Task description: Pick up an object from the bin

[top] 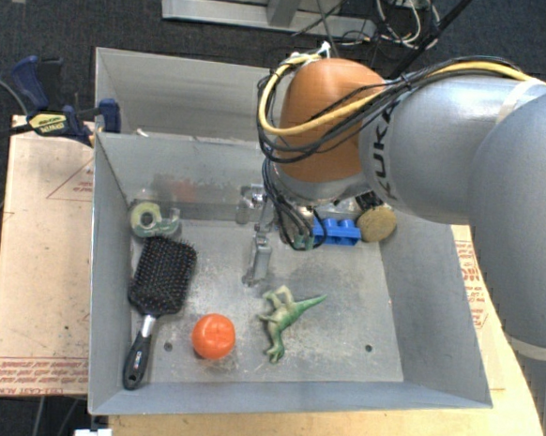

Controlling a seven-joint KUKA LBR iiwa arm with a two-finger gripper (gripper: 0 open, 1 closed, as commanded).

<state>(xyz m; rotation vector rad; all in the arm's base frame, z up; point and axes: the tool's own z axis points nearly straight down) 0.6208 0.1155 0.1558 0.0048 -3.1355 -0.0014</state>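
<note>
Grey sheet metal forms the open bin (111, 247), seen from above in the camera view, with a few loose things spread over its floor. The silver arm (466, 152) comes in from the right, an orange dome-shaped cover (325, 99) and looped cables at its wrist. Below it the metal gripper (255, 266) hangs over bare floor near the middle of the bin; whether the claw is wide or narrow cannot be told from here.

Nearest to it is a green plastic toy dinosaur (282, 318), lying on its side just below and to the right of the gripper's tip, apart from it. An orange ball (214, 337) rests left of the dinosaur, near the front wall. A black hairbrush (157, 293) lies along the left side, bristles up, handle toward the front. Behind its head sits a pale green tape roll (151, 219). A blue plastic block (336, 230) and a tan round piece (377, 223) lie under the wrist at the back right.
</note>
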